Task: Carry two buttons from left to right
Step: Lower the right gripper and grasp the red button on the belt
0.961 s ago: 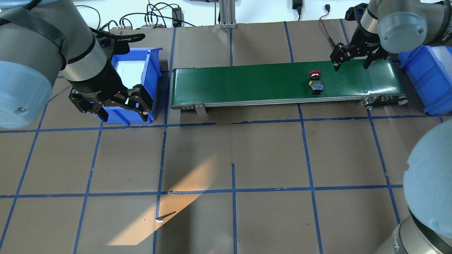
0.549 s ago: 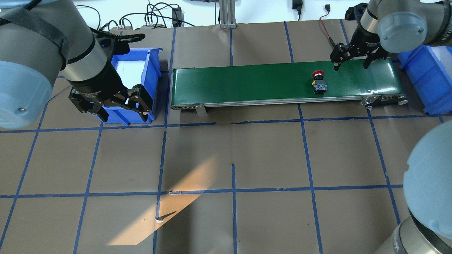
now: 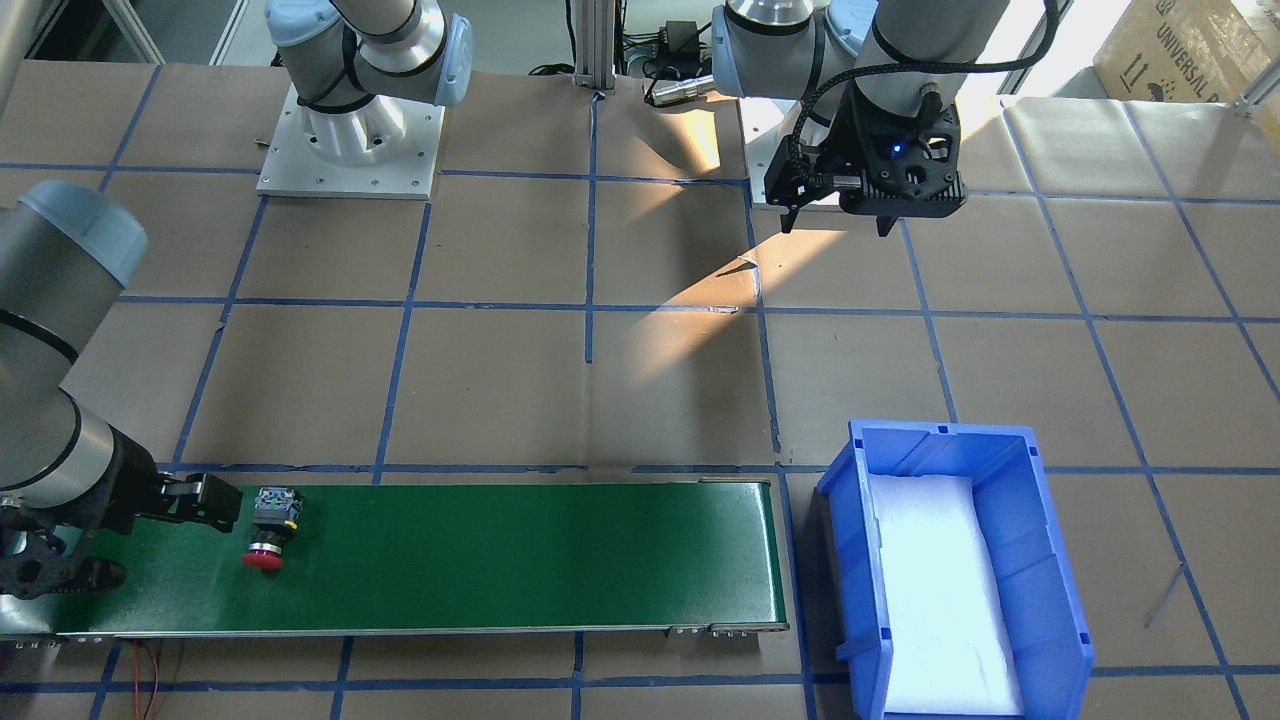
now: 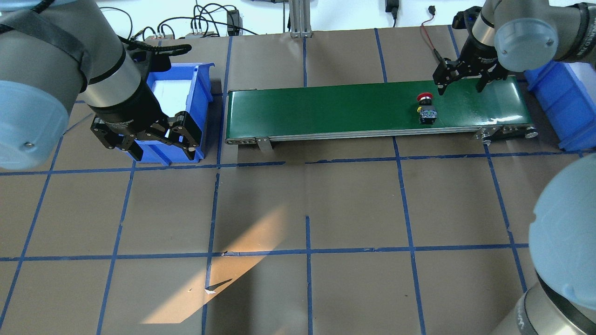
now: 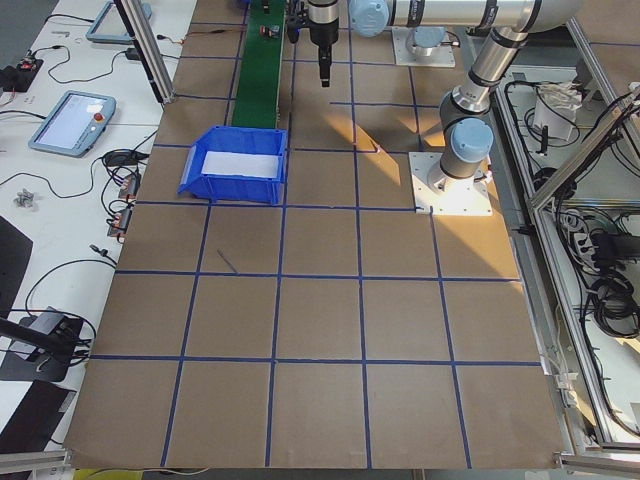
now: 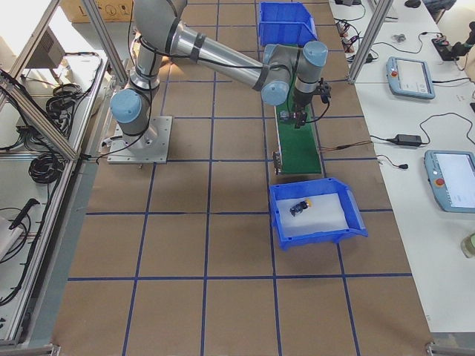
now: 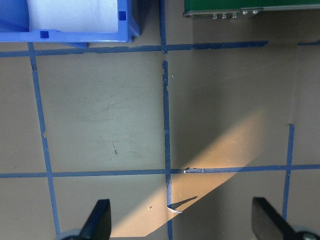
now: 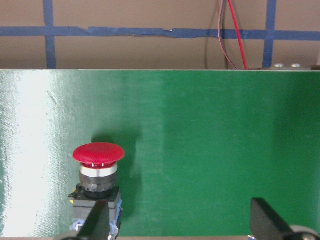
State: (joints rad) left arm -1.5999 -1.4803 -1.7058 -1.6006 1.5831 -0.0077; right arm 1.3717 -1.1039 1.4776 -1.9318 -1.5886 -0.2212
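The red button lies on its side on the green conveyor belt, near its right end; it also shows in the front view and the right wrist view. My right gripper is open and empty, hovering just right of and beyond the button, apart from it. The yellow button lies in the right blue bin. My left gripper is open and empty above the bare table in front of the left blue bin.
The left bin holds only a white foam liner. The right bin stands past the belt's right end. A red wire lies behind the belt. Brown paper with blue tape lines covers the table.
The red button has travelled a little to the right along the belt. My right gripper has barely moved. The left arm has not moved.
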